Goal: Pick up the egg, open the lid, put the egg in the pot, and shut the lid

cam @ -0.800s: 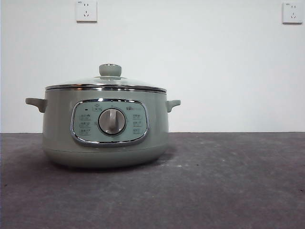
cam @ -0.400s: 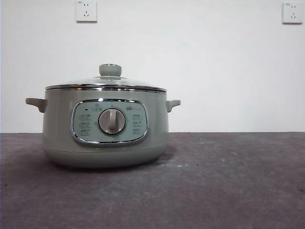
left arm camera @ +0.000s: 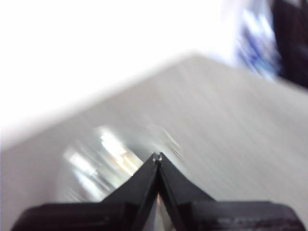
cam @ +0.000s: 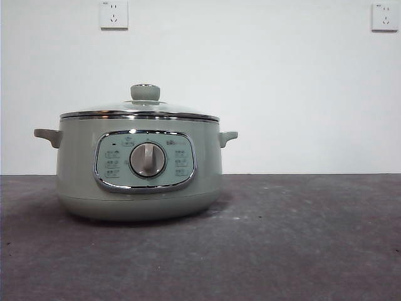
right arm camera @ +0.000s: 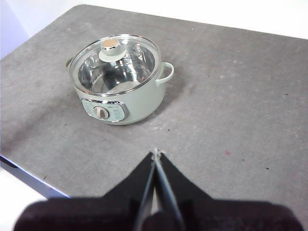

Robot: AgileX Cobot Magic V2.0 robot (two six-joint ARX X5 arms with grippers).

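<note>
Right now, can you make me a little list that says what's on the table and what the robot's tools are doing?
pot: sage green, standing on the grey table
lid: glass, sitting closed on the pot
knob: green, on top of the lid
egg: not visible in any view
left tool: shut, holding nothing, picture blurred
right tool: shut, holding nothing, up above the table, away from the pot
wall sockets: two, behind the table
</note>
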